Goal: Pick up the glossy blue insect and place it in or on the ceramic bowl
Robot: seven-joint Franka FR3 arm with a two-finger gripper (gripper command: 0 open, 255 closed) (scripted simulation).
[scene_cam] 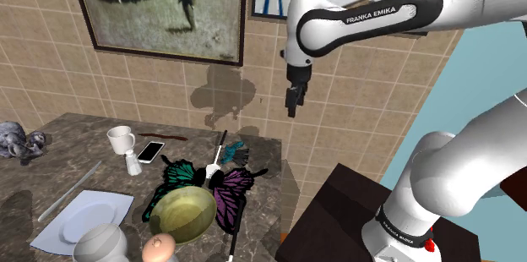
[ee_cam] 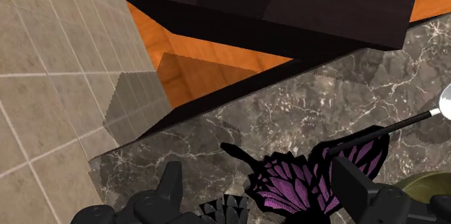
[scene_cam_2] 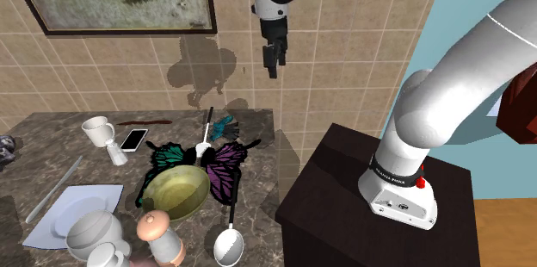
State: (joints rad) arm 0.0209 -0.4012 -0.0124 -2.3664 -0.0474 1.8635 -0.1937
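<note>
Above dark marbled tabletop, tool hanging, fingers apart, tan tiled wall behind

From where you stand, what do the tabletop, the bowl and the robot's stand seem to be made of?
Tabletop: dark grey stone, probably marble, judging by the pale veins running through it.
Bowl: olive green with soft highlights, most likely glazed ceramic.
Stand: very dark brown and matt, with no grain showing. It may be painted wood or laminate, but I cannot tell which.
</note>
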